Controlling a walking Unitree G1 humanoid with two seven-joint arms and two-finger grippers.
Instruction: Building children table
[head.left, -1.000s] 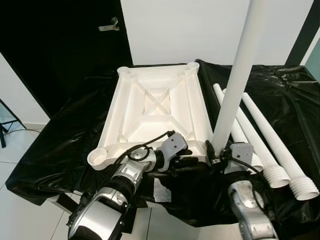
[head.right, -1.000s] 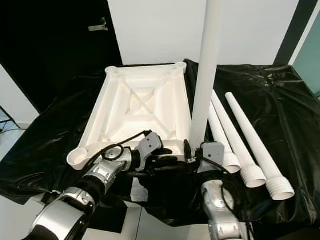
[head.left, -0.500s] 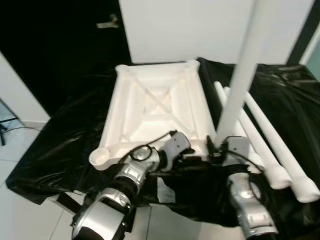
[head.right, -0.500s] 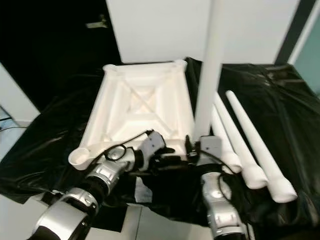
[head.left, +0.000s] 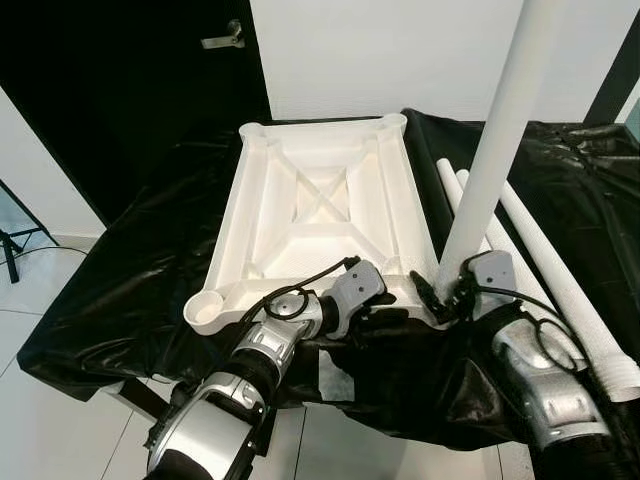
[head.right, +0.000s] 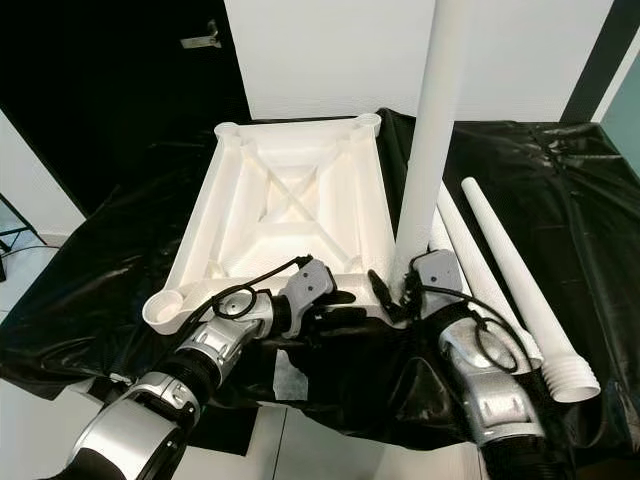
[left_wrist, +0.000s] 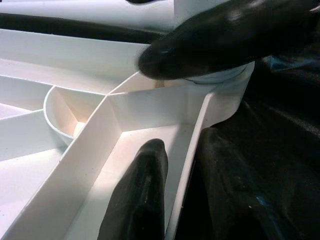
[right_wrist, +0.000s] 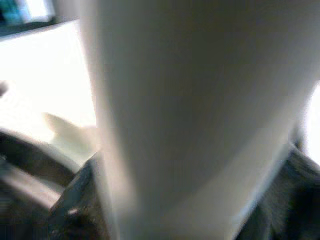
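Tabletop (head.left: 320, 215) lies upside down on the worktop — your right pincer (head.left: 447, 297) grasps a leg (head.left: 490, 160) upright over the near right corner socket; your left pincer (head.left: 385, 322) clamps the near rim beside it.

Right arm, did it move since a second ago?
Yes. The right arm swung to the robot's right: it now overlaps the near ends of the loose legs, which it lay beside before.

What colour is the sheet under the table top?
Glossy black sheet; it shows best in the left eye view.
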